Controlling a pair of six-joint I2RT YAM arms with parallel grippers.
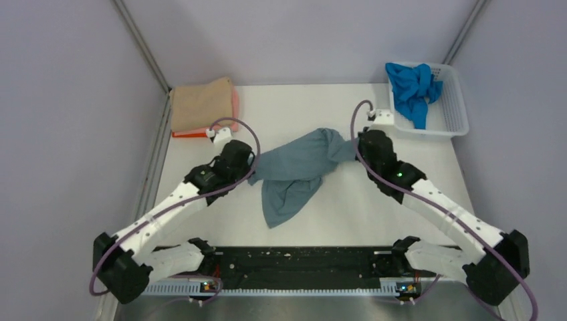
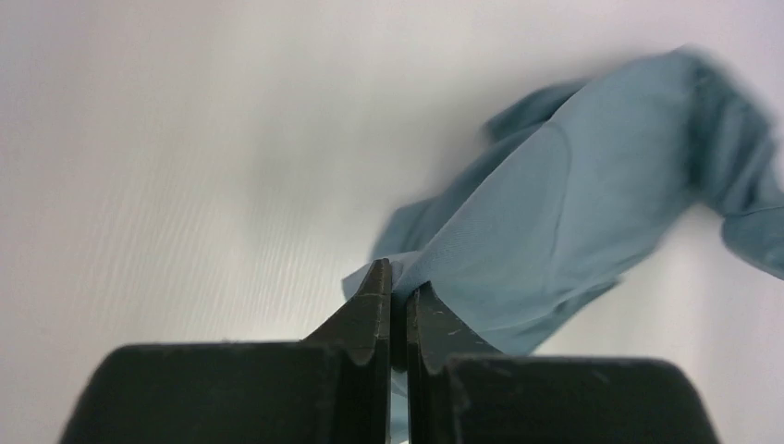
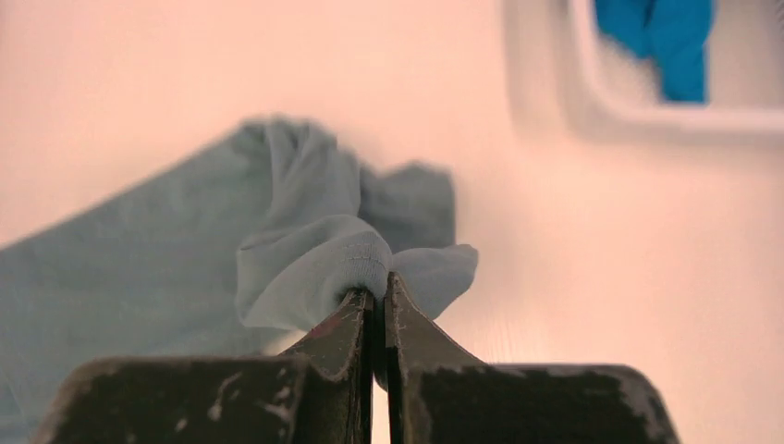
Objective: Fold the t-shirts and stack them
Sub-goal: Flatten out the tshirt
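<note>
A dusty grey-blue t-shirt (image 1: 301,167) lies bunched across the middle of the table, stretched between both grippers. My left gripper (image 1: 249,160) is shut on its left edge; the left wrist view shows the cloth (image 2: 555,213) pinched at the fingertips (image 2: 396,287). My right gripper (image 1: 354,147) is shut on its right end, with a fold of cloth (image 3: 333,259) caught between the tips (image 3: 379,289). A bright blue t-shirt (image 1: 412,90) lies crumpled in the white basket (image 1: 455,110). A folded tan t-shirt (image 1: 200,105) tops a stack at the back left, with pink (image 1: 235,103) and orange (image 1: 189,134) edges under it.
The white mesh basket stands at the back right corner, also visible in the right wrist view (image 3: 592,102). A black rail (image 1: 301,264) runs along the near edge between the arm bases. Grey walls close in the table on the left, back and right.
</note>
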